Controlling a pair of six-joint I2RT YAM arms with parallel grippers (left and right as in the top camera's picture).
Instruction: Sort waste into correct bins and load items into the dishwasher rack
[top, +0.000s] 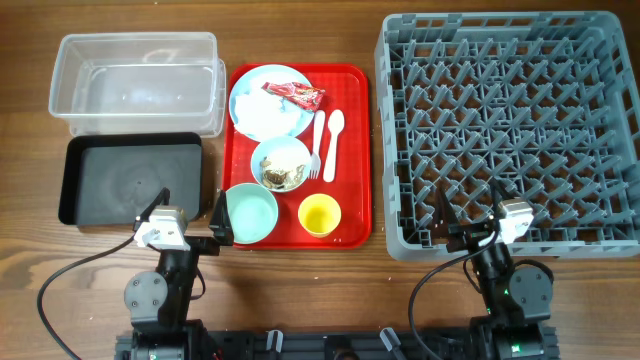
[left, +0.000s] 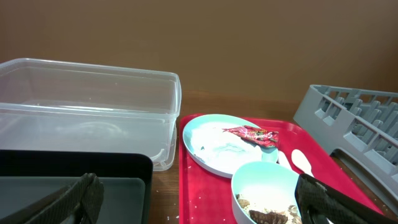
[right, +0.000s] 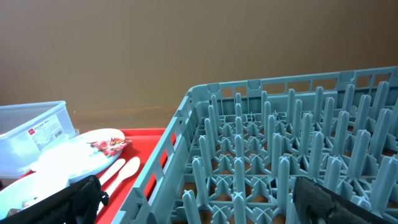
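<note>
Wood-grain worktop (top: 300, 30) fills my overhead feed. My first target, I judge, is the red wrapper (top: 297, 94). It lies at the 2 o'clock edge of the blue plate (top: 258, 112), which sits at 12 o'clock on the red tray (top: 364, 160). It looks feather-light, crinkly and slick, so I would pinch a raised fold near its middle rather than scrape the plate. Something white and crumpled, likely tissue (left: 219, 148), rests beside it and should squash easily.

At the tray's centre the small bowl (top: 281, 163) holds brown scraps. I expect them to be crumbly, better tipped out than plucked. Fork (top: 317, 145) and spoon (top: 333, 140) lie at its 3 o'clock, thin, flat and awkward to lift. The green bowl (top: 250, 213) is at the tray's 7 o'clock and the yellow cup (top: 320, 214) at 5 o'clock.

Outward, the clear tub (top: 135, 38) is at 10 o'clock of the worktop, the black bin (top: 130, 180) at 8 o'clock and the grey rack (top: 385, 150) at 3 o'clock. The left pincer (top: 190, 212) hovers by the green bowl, fingers apart, holding nothing. The right pincer (top: 468, 210), likewise spread, hangs over the rack's 6 o'clock rim.
</note>
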